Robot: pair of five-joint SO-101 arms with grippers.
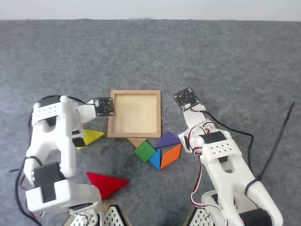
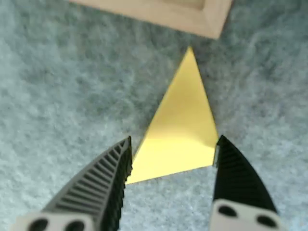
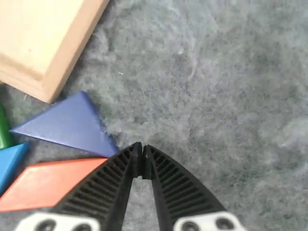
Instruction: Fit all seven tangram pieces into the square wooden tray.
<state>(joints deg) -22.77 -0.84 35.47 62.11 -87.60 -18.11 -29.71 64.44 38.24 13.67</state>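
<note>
Our left gripper (image 2: 171,147) stands wide open, one jaw at each side of the yellow triangle's (image 2: 179,127) broad end, gripping nothing. Our right gripper (image 3: 143,150) has its jaws pressed together on nothing, just beside the purple triangle (image 3: 72,126) and the orange parallelogram (image 3: 45,183). We count seven pieces, all on the grey felt tabletop (image 1: 225,61) outside the one square wooden tray (image 1: 158,113) at its middle. There are five triangles, among them a blue triangle (image 1: 155,159), a red triangle (image 1: 106,182) closest to the near edge and a plain wooden triangle (image 1: 137,141). There is also one green square (image 1: 145,150) and the one parallelogram.
</note>
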